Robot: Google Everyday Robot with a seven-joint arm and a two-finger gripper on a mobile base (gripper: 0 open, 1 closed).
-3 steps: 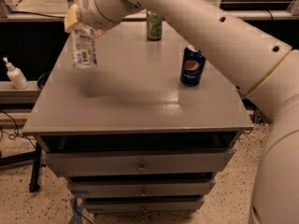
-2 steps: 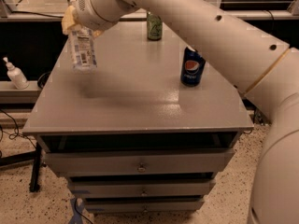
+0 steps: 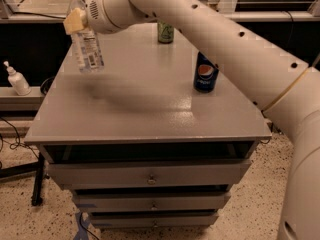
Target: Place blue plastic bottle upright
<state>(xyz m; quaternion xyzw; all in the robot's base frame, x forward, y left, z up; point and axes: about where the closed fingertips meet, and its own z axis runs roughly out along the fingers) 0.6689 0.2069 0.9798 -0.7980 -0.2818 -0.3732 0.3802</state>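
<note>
The blue plastic bottle [image 3: 86, 40] is clear and ribbed with a white cap at the top and a pale label. It hangs nearly upright, slightly tilted, above the left part of the grey tabletop [image 3: 145, 99], its base off the surface. My gripper [image 3: 76, 19] is at the upper left, shut on the bottle's neck and shoulder with its tan pads [image 3: 74, 20]. My white arm reaches in from the right across the table.
A dark blue Pepsi can [image 3: 205, 73] stands at the right of the table. A green can [image 3: 165, 32] stands at the far edge. A small white pump bottle [image 3: 16, 79] sits on a shelf to the left. Drawers are below the tabletop.
The gripper and bottle have shifted slightly left and up; the bottle stays held above the table's left side.
</note>
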